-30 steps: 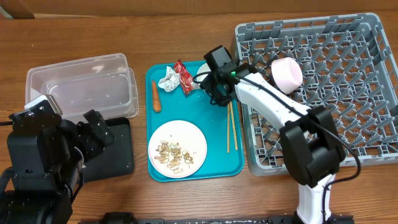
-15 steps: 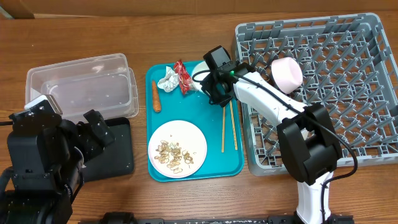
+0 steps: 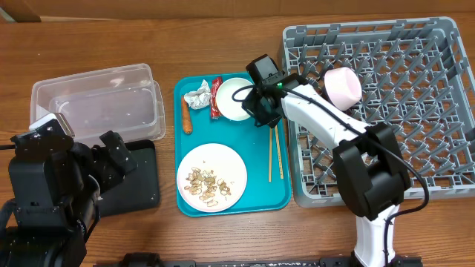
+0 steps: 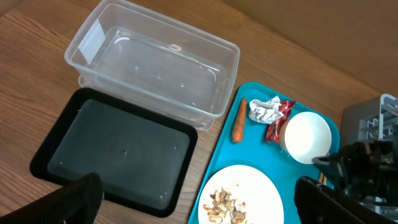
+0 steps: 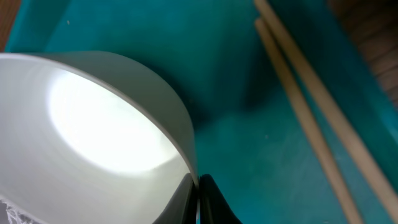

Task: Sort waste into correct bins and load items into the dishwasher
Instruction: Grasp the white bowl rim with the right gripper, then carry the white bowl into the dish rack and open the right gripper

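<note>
Soft, even light falls from above on the table (image 3: pixel 223 37); shadows are short and faint; the overhead view is sharp. In the right wrist view the white bowl (image 5: pixel 93 124) glares inside and is blurred, the chopsticks (image 5: pixel 311 118) soft-edged; pale reflections streak the clear tub (image 4: pixel 155 74) in the left wrist view.

The right pincer (image 5: pixel 198 202) pinches the rim of the bowl (image 3: pixel 236 99), which blocks its left. The chopsticks (image 3: pixel 271 159) lie just beside on its right, the rack (image 3: pixel 295 174) wall beyond them. Nearer the robot, bare tray (image 3: pixel 256 185) lies open up to the plate (image 3: pixel 211 152).
</note>
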`<action>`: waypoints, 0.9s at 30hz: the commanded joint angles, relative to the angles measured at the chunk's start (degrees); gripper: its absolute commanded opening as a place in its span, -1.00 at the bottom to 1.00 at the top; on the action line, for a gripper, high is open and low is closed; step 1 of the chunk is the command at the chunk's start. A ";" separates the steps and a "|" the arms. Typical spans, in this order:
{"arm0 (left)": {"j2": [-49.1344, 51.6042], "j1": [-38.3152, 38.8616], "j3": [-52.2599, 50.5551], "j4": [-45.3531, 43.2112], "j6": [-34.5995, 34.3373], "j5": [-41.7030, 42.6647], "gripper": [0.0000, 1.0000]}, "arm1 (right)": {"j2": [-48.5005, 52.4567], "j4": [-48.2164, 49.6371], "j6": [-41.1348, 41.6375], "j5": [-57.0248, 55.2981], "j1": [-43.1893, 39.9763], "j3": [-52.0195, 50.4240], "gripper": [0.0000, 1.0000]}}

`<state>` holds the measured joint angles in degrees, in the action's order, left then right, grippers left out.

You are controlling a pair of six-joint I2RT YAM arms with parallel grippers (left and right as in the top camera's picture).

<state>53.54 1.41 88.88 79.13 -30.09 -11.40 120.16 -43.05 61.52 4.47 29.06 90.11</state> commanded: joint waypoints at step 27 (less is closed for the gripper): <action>0.09 0.11 0.42 -0.04 -0.79 -0.81 1.00 | -25.70 -10.16 -41.97 -84.89 -17.18 -1.03 -0.92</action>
<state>53.54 1.41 88.88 79.13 -30.09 -11.42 93.93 -53.45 20.95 -77.80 14.79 89.36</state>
